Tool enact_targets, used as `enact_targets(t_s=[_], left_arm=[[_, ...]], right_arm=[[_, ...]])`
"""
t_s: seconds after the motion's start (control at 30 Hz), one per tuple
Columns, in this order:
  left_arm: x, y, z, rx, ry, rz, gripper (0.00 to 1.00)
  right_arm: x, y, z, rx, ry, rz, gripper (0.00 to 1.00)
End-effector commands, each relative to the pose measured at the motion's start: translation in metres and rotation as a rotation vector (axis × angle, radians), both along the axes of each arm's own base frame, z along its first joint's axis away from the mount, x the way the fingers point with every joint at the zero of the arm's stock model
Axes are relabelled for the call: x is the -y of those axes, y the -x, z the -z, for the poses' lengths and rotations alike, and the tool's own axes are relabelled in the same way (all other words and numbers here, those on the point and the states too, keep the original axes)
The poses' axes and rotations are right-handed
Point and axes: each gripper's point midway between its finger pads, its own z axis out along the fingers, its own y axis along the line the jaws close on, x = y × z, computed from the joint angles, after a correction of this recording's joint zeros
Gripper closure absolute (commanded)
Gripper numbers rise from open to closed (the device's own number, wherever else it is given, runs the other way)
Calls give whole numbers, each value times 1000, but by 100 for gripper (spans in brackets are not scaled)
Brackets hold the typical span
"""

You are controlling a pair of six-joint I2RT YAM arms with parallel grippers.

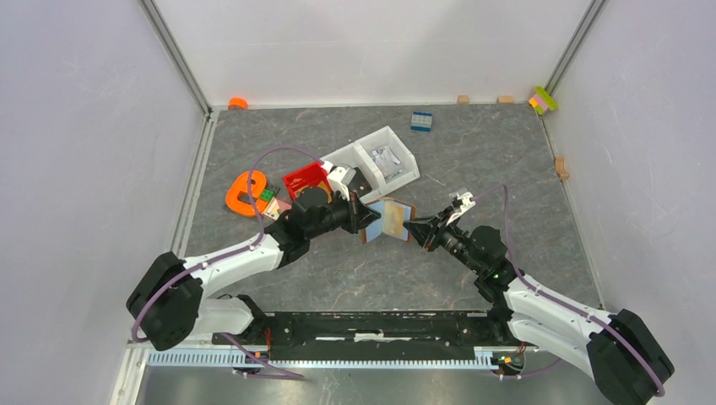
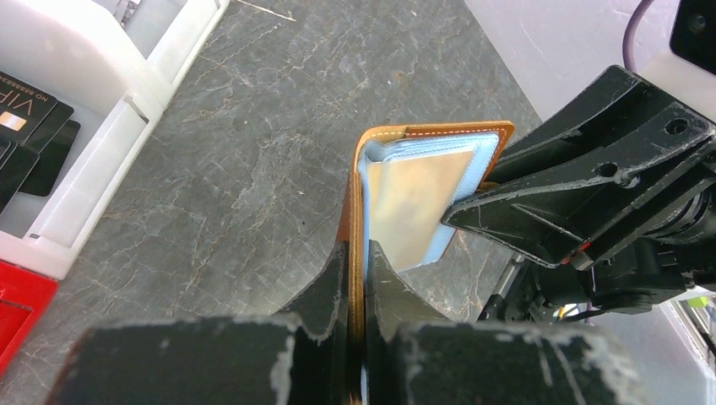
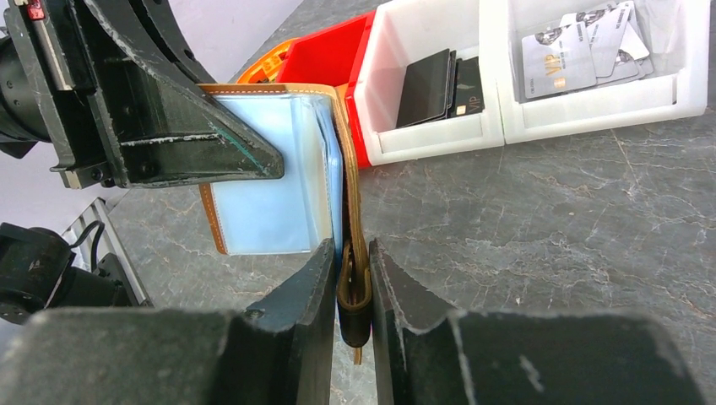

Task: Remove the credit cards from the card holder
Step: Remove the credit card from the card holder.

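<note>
The card holder [image 1: 388,219] hangs above the middle of the surface [image 1: 338,278], just in front of the white bins [image 1: 404,145], spread open between the two arms. The left jaws are pinched almost closed on the edge of one brown cover. The right jaws are still slightly open around the opposite cover, at its strap tab [image 3: 355,321]. Holding the covers apart this way probably serves to bare the pale blue sleeves [image 3: 270,194] and the cream-tan panel inside. Whether an orange-tan card sits behind it I cannot tell. No card is out yet.
</note>
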Motion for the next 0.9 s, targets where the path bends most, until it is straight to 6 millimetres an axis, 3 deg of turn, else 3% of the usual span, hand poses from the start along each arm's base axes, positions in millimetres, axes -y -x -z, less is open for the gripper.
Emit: enact_targets(t_s=[0.0,0.27,0.3,0.4,0.47,0.57,0.67,0.87], left_arm=[[20,5,-35,28,119,79,98],[20,4,-32,19,111,73,98],[19,3,-32,17,106,62,98],[9,-9,-23,-1,58,-25,98],[3,-13,-19,-7,45,-56,98],[8,-10,-21,-12,72,-21,98],[12,-8,-21,-22,79,1,98],[-3,-21,-12,-59,66,-83,98]], right_arm=[[-12,0,-25,65,-28,-58,75],[-22,6,-26,65,-32,-131,61],[-22,7,-27,68,-36,-134,61],[-22,10,-31,88,-47,-143,78],[-22,11,-35,101,-55,-148,81],[-23,13,-37,108,-59,-160,82],[-25,14,-36,106,-56,-173,76],[-23,16,-39,122,-65,-173,75]])
